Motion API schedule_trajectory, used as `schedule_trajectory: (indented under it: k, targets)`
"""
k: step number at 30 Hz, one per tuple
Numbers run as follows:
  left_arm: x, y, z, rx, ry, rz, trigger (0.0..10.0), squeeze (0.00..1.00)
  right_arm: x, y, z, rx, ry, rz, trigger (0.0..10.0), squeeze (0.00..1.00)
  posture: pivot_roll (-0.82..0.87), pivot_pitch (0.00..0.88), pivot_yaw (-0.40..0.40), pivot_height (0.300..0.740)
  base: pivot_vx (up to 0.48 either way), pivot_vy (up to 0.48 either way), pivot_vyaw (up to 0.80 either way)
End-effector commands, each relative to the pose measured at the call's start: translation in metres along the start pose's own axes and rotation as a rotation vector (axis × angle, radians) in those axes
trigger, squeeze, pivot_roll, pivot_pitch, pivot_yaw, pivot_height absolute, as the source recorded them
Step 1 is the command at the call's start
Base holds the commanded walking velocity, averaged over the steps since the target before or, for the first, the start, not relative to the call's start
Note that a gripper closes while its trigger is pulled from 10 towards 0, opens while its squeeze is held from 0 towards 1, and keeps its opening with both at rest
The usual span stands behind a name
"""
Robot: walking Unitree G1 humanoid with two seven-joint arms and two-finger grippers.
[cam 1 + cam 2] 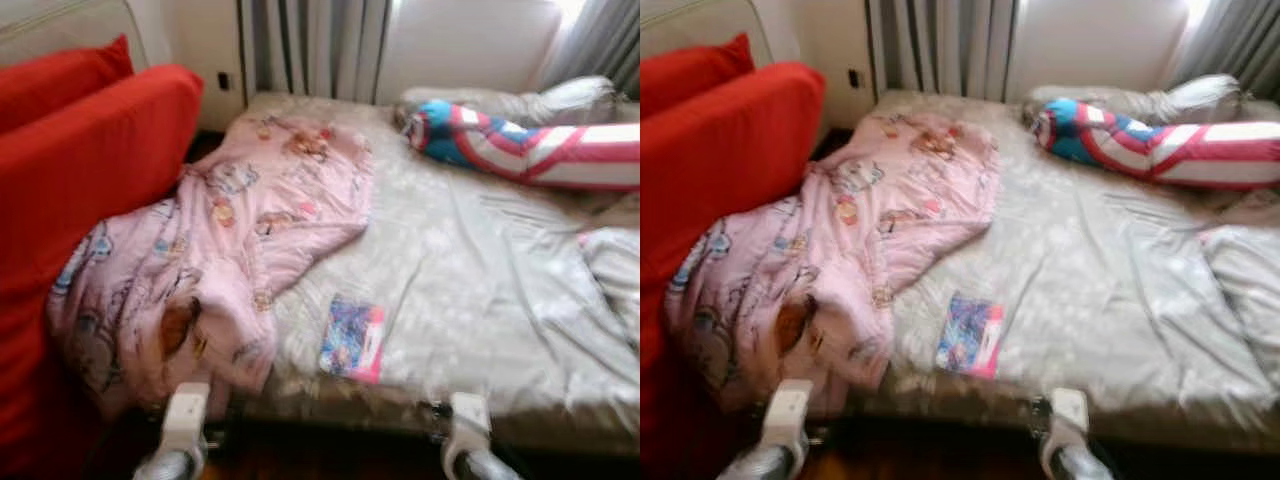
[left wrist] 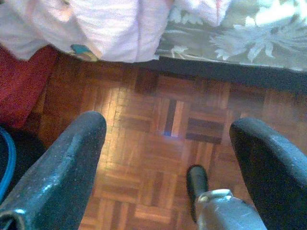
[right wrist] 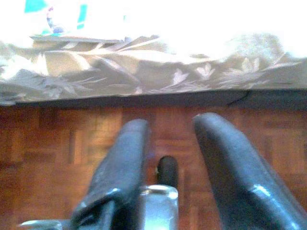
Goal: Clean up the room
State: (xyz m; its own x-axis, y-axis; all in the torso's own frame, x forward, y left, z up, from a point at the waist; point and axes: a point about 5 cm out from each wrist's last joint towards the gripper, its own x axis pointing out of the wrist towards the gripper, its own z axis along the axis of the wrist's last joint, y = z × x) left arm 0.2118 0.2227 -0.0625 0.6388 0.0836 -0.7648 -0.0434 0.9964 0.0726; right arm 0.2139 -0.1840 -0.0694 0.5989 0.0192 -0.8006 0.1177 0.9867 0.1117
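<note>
A pink cartoon-print blanket [image 1: 230,240] lies crumpled over the left side of the bed and hangs off its near corner. A flat blue and pink book [image 1: 352,338] rests on the grey floral sheet [image 1: 470,290] near the bed's front edge. A red, white and blue striped bolster [image 1: 530,145] lies at the head of the bed. My left arm [image 1: 185,420] and right arm [image 1: 468,425] hang low before the bed. Over the parquet, the left gripper [image 2: 168,124] is open wide with nothing in it. The right gripper [image 3: 171,122] is open too, its fingers closer together.
A red sofa [image 1: 90,180] with a red cushion [image 1: 60,80] stands against the bed's left side. Curtains [image 1: 310,45] and a white wall are behind the bed. Parquet floor [image 2: 158,158] runs along the bed's front edge. A crumpled grey pillow [image 1: 560,100] lies behind the bolster.
</note>
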Motion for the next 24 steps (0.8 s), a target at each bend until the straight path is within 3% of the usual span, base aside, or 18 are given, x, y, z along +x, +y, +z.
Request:
schedule_trajectory:
  k: [1, 24]
  targets:
    - [0.0023, -0.0091, 0.0105, -0.004, -0.038, -0.020, 10.0, 0.00, -0.0019, -0.0090, -0.0055, 0.001, 0.018, -0.023, 10.0, 0.00, -0.04, 0.000, -0.034, 0.740, 0.000, 0.000, 0.00]
    - [0.0013, -0.0108, 0.0083, -0.070, -0.073, -0.018, 10.0, 0.00, -0.0023, -0.0090, -0.0083, -0.027, 0.027, -0.013, 10.0, 0.00, -0.04, 0.000, -0.035, 0.740, 0.000, 0.000, 0.00]
